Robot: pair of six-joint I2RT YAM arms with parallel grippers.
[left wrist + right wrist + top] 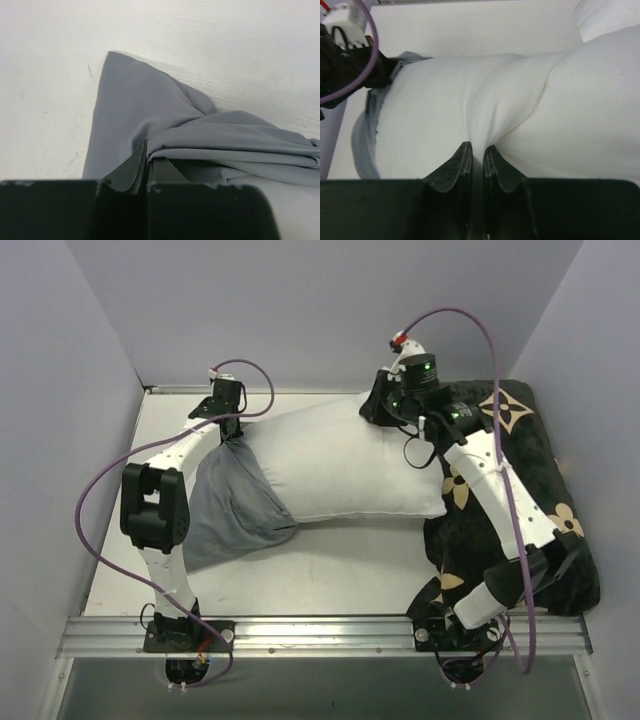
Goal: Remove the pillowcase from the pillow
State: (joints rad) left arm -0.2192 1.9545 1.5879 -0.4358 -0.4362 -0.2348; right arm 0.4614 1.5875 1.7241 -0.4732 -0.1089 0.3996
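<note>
The white pillow [340,465] lies across the table, its left end still inside the grey pillowcase [235,510]. The pillowcase hangs limp and creased toward the front left. My left gripper [228,430] is at the back left and is shut on a bunched fold of the pillowcase [165,130]. My right gripper [385,405] is at the pillow's far right corner, shut on a pinched ridge of the pillow [485,110]. In the right wrist view the grey pillowcase [362,145] edge shows at the far left of the pillow, beside the left arm.
A black plush cushion [520,490] with tan flower motifs lies under the right arm at the right side. Grey walls enclose the table on three sides. A metal rail [320,632] runs along the near edge.
</note>
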